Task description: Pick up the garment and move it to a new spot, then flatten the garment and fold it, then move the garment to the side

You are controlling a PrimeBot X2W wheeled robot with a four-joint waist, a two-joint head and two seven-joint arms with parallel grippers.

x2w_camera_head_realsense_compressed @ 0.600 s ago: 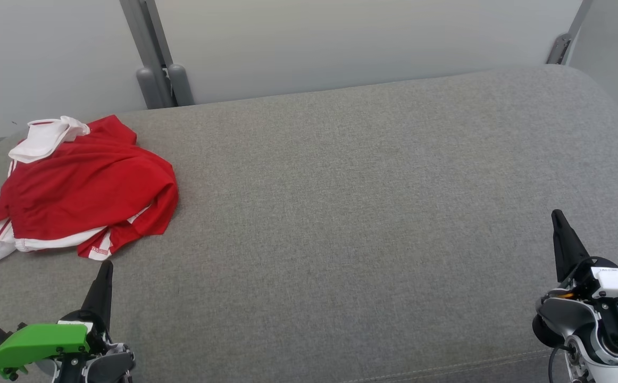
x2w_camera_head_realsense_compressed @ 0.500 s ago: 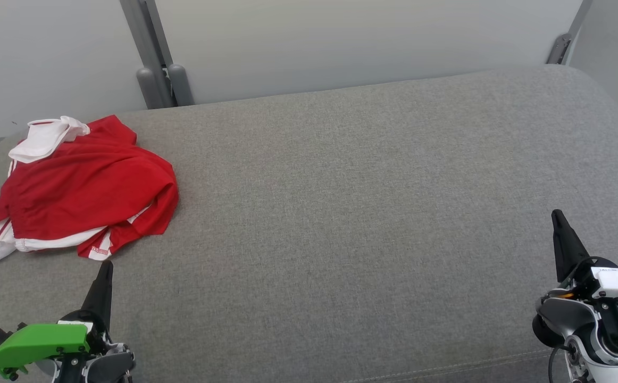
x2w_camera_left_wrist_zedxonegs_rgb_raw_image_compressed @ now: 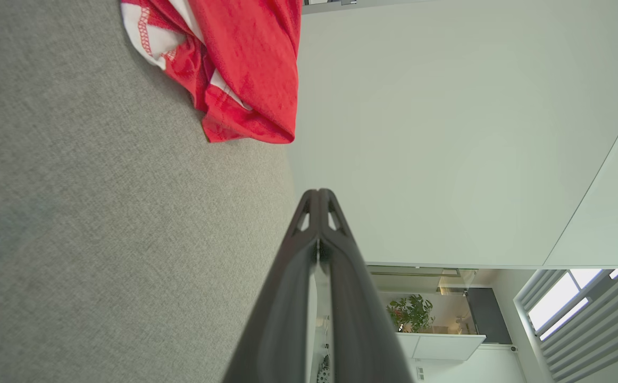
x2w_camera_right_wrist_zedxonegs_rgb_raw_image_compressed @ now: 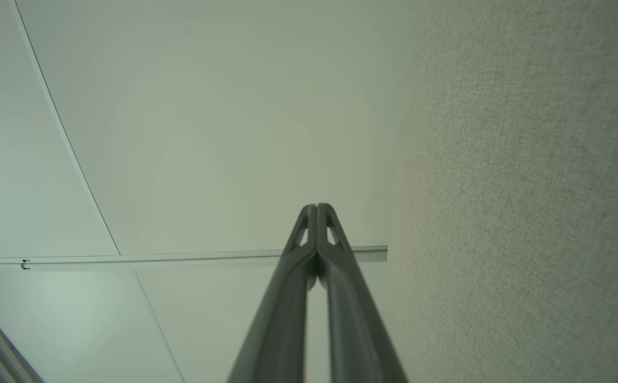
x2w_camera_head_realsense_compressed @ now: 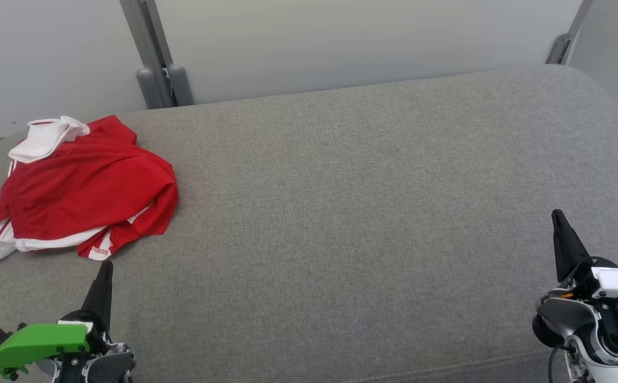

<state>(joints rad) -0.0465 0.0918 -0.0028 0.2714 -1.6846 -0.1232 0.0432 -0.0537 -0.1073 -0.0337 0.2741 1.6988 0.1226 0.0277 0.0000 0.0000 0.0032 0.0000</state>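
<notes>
The garment [x2w_camera_head_realsense_compressed: 83, 191] is red with white stripes and a white band. It lies crumpled in a loose heap near the far left corner of the grey surface [x2w_camera_head_realsense_compressed: 341, 213], one striped end reaching the left edge.

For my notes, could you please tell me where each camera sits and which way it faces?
Head view: on the head, facing forward and down at the cushion and red garment; left gripper and right gripper both shut.
Left wrist view: on the left wrist, along its shut fingers past the garment to a pale wall.
Right wrist view: on the right wrist, along its shut fingers, cushion alongside.
Head and left wrist share the garment.
</notes>
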